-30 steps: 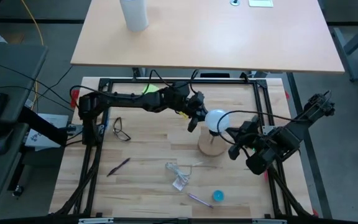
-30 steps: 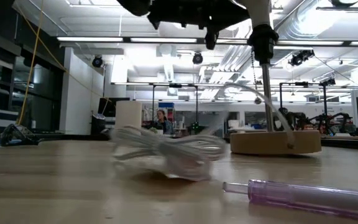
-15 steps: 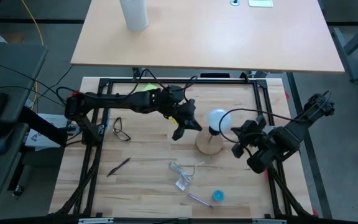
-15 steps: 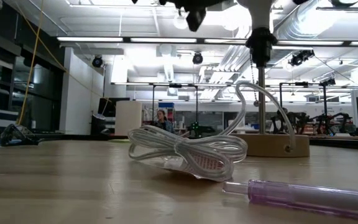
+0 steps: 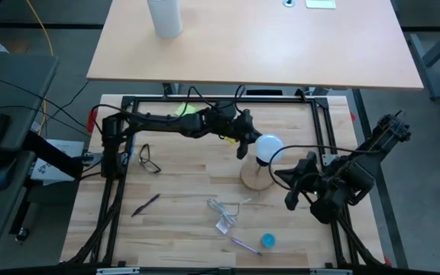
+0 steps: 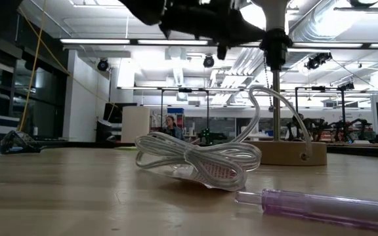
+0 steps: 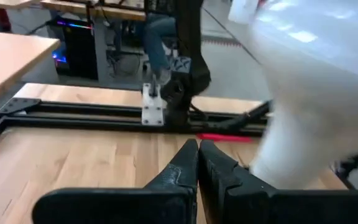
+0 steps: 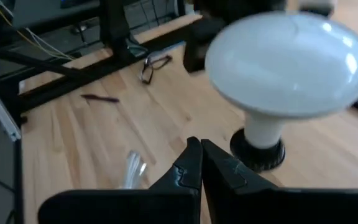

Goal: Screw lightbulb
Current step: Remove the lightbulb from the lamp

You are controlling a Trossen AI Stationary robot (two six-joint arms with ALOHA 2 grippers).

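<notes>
The white frosted lightbulb stands globe up with its screw base in the black socket of the round wooden disc base, mid-table. My left gripper is shut, raised at globe height, close by the bulb's left side; the left wrist view shows the bulb right beside the shut fingertips. My right gripper is shut and empty, on the bulb's right, pointing at the socket. In the low view the socket stands on a stem over the base. My left gripper's shut fingers lie level beside the bulb's cone-shaped neck, coming from the table's left. Whether the outer side of a finger touches the neck, I cannot tell.
A white cord bundle lies in front of the base, with a purple pen and a blue cap nearer. Glasses and a dark pen lie at the left. A black frame borders the table.
My left gripper drew back from the bulb toward the table's near left, then came back beside the globe. The wooden base with the bulb slid a little toward the table's left. The cord's loop by the base rose.
</notes>
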